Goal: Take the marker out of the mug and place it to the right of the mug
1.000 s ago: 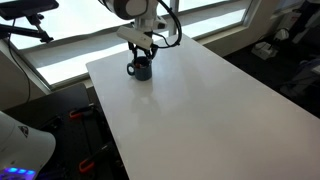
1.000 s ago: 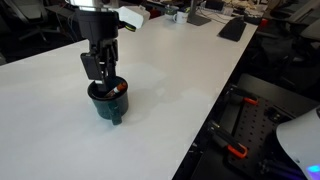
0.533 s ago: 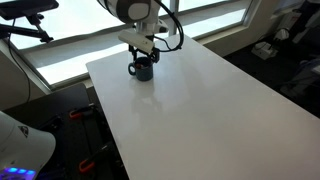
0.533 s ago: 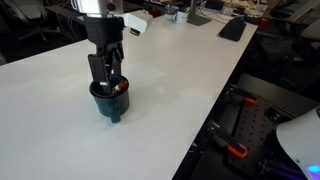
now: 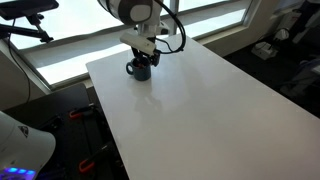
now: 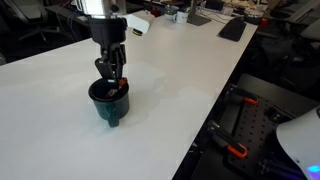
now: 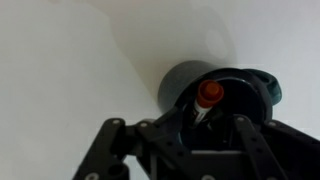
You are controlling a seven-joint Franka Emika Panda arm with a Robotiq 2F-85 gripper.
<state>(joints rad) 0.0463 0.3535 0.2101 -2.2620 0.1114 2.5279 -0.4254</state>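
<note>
here, the marker (image 7: 209, 94) is seen upright inside the mug (image 6: 108, 106), red end up, flanked by the jaws of the gripper (image 6: 112, 82) dipped into the mug's mouth. whether it is clamped cannot be told. in that exterior view the mug's handle is pointed to 6 o'clock on the white table (image 6: 180, 80).

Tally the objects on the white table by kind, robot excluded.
mug: 3
marker, standing in the mug: 1
keyboard: 1
monitor stand: 1
Total: at least 6
</note>
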